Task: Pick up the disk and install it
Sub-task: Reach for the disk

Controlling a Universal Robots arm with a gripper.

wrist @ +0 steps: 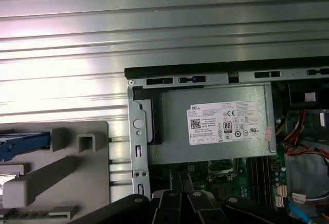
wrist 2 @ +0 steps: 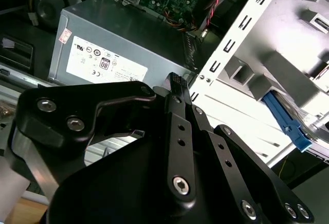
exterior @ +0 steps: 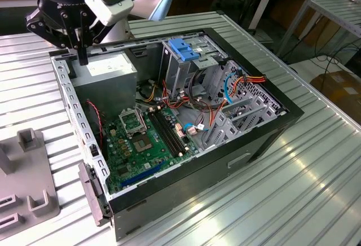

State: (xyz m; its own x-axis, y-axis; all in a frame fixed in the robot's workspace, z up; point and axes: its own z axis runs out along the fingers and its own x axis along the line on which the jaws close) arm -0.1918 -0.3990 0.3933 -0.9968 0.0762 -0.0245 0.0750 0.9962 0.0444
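Observation:
The disk (wrist: 21, 141) rests on a grey fixture (wrist: 77, 167) beside the open computer case, with its blue carrier edge and a bit of silver metal showing. Its blue edge (wrist 2: 286, 124) also appears past the case wall in the second wrist view. My gripper (exterior: 83, 58) hangs over the case's back corner, just above the grey power-supply box (exterior: 107, 68). Its black fingers (wrist 2: 176, 88) look pressed together with nothing between them. The gripper is apart from the disk.
The open case (exterior: 265, 139) lies on a slatted metal table (exterior: 293, 189), with a green motherboard (exterior: 141, 139) inside. A blue bracket (exterior: 183, 48) tops the metal drive cage. Cables crowd the case's far end. The grey fixture (exterior: 25, 184) stands at the exterior view's left.

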